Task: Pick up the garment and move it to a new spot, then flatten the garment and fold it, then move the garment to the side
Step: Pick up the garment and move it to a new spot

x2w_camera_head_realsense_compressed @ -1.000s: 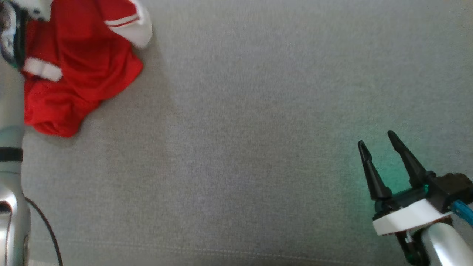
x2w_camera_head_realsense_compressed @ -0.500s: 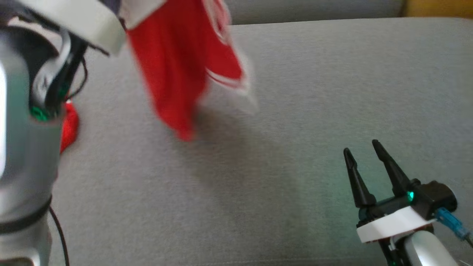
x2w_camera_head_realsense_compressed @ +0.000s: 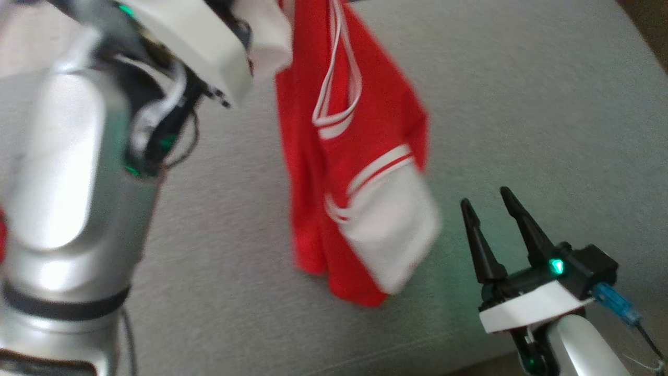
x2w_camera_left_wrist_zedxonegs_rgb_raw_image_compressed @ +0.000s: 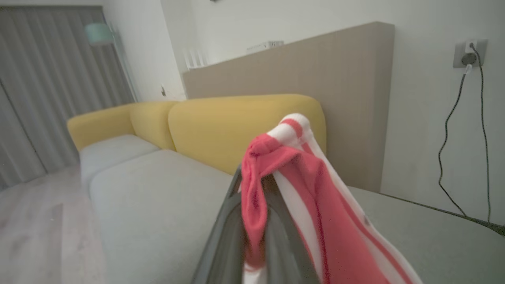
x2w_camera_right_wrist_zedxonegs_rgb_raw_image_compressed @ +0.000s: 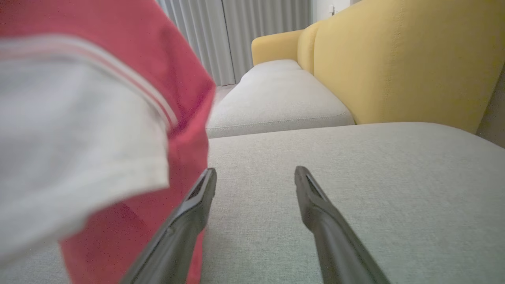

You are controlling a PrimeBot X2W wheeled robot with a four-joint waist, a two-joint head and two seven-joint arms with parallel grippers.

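Observation:
The garment [x2w_camera_head_realsense_compressed: 355,156] is a red shirt with white stripes and a white sleeve. It hangs in the air from the top of the head view, its lower end just above the grey cushion [x2w_camera_head_realsense_compressed: 522,104]. In the left wrist view my left gripper [x2w_camera_left_wrist_zedxonegs_rgb_raw_image_compressed: 256,177] is shut on a bunched fold of the garment [x2w_camera_left_wrist_zedxonegs_rgb_raw_image_compressed: 284,157], which drapes over the fingertips. My right gripper [x2w_camera_head_realsense_compressed: 488,203] stands open low at the right, just right of the hanging cloth, with nothing between its fingers. In the right wrist view the garment [x2w_camera_right_wrist_zedxonegs_rgb_raw_image_compressed: 98,118] hangs beside the left finger [x2w_camera_right_wrist_zedxonegs_rgb_raw_image_compressed: 197,205] of the right gripper [x2w_camera_right_wrist_zedxonegs_rgb_raw_image_compressed: 254,173].
My left arm [x2w_camera_head_realsense_compressed: 68,183] looms large at the left. A yellow sofa backrest [x2w_camera_left_wrist_zedxonegs_rgb_raw_image_compressed: 236,126] rises behind the grey cushions, and a wall socket with a black cable [x2w_camera_left_wrist_zedxonegs_rgb_raw_image_compressed: 469,55] is to the right. A bit of red [x2w_camera_head_realsense_compressed: 2,235] shows behind the arm.
The garment has been lifted off the cushion at the upper left and carried right, and now hangs near my right gripper. The camera has also shifted. The right gripper stays open.

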